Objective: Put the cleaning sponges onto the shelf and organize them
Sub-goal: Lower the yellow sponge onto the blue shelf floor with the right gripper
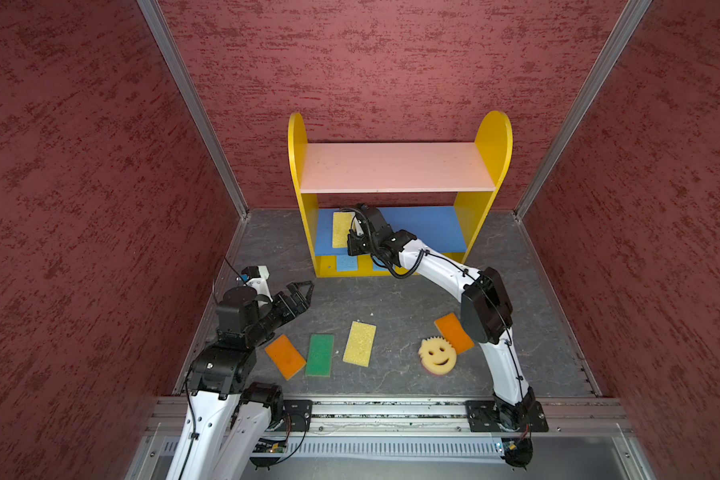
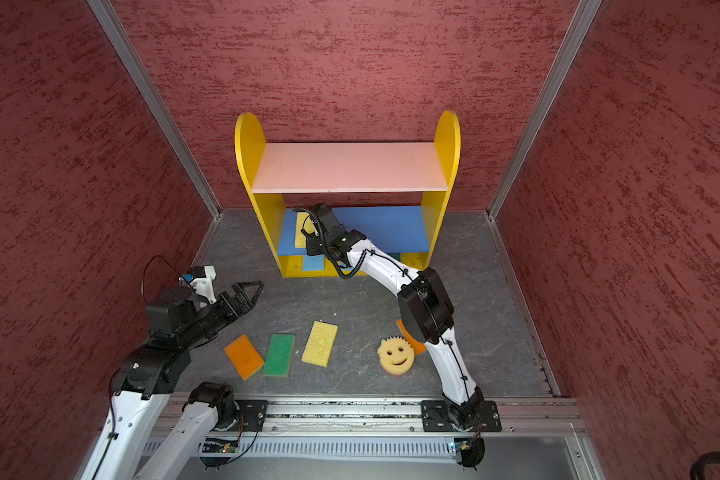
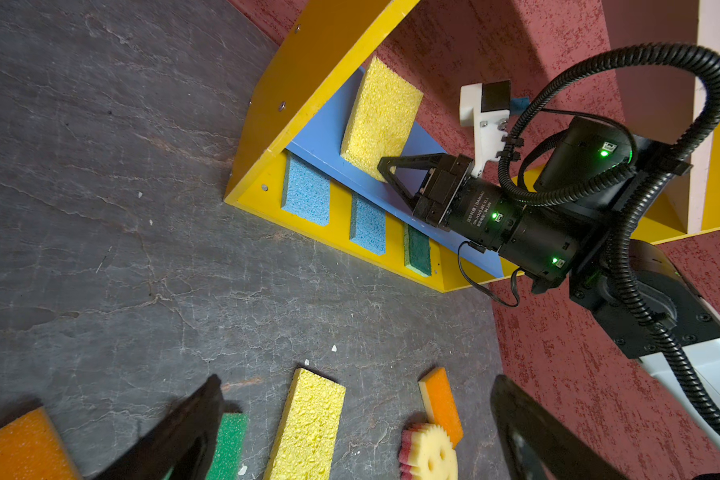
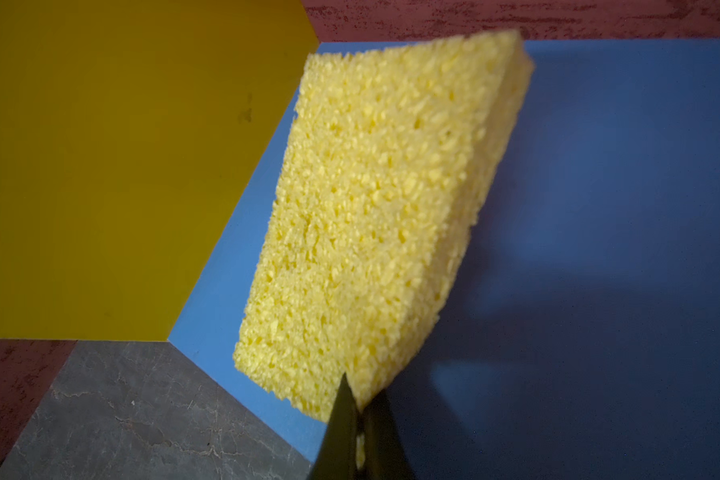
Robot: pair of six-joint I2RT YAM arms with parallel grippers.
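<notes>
The shelf (image 1: 391, 166) stands at the back wall. My right gripper (image 1: 353, 243) reaches over its blue middle board, shut on the near corner of a yellow sponge (image 4: 375, 208) that tilts above the board beside the left side panel. Two blue sponges (image 3: 306, 191) (image 3: 367, 224) and a green one (image 3: 417, 249) lie on the yellow base. On the floor lie an orange sponge (image 1: 284, 355), a green one (image 1: 320, 354), a yellow one (image 1: 359, 343), the round smiley (image 1: 437, 353) and another orange one (image 1: 452, 330). My left gripper (image 1: 304, 297) hangs open above the floor, behind the leftmost two.
Red textured walls close in both sides and the back. An aluminium rail (image 1: 391, 411) runs along the front edge. The right arm's black elbow (image 1: 485, 307) hangs over the right orange sponge. The pink top board is bare.
</notes>
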